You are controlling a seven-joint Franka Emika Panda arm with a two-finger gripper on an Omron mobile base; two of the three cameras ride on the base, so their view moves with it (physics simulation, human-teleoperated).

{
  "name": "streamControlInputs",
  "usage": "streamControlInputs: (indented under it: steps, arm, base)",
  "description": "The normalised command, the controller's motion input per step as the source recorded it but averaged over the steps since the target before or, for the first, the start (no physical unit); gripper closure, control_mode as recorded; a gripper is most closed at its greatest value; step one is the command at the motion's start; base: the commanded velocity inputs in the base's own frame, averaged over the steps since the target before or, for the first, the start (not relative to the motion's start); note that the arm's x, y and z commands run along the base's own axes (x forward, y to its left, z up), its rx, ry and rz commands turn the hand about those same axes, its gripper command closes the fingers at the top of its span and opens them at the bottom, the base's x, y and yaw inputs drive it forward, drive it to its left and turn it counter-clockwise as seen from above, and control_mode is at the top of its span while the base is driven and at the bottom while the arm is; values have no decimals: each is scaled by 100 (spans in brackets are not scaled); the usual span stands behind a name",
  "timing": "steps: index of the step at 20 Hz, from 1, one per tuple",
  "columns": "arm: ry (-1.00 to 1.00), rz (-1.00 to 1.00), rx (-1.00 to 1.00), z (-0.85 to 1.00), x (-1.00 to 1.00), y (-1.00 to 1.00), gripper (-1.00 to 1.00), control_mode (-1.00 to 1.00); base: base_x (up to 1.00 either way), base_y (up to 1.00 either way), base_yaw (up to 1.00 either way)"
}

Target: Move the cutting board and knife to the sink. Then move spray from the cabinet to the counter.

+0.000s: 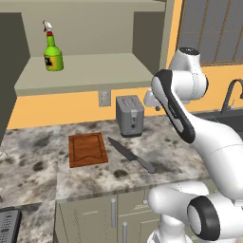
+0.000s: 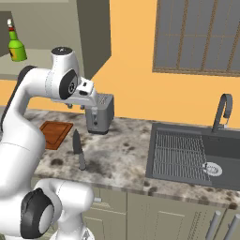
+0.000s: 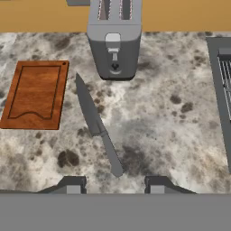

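Reddish-brown grooved wooden cutting board [image 3: 37, 94] flat on speckled marble tabletop [image 3: 162, 126], left of grey toaster [image 3: 113, 43]; dark-bladed knife [image 3: 97, 124] beside board; green spray bottle [image 1: 53, 53], yellow-black label unreadable, on cabinet shelf [image 1: 95, 71]; hand [image 3: 115, 185] released, empty

1. I see a grey metal two-slot toaster [image 1: 130, 115] upright against the orange back wall [image 2: 131, 93].
2. A pale wall socket plate [image 1: 104, 98] sits on that wall, just left of the toaster.
3. A grey slatted window shutter [image 2: 199, 35] hangs higher up.
4. Beige drawer-and-door fronts with metal handles [image 1: 113, 212] run below.
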Motion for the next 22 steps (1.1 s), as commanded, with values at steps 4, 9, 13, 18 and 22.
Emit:
streamControlInputs:
  steps: [4,9,13,18,22]
  arm:
    - [0,0,-1,0,-18,0,-100,-100]
    - [0,0,0,-1,-29,13,-100,-100]
    - [0,0,0,0,-24,43,-100,-100]
    - [0,0,0,0,-3,62,-100,-100]
    - [7,0,0,-2,0,68,-100,-100]
  base:
    - [0,0,0]
    - [0,0,0]
    - [0,0,0]
    - [0,0,0]
    - [0,0,0]
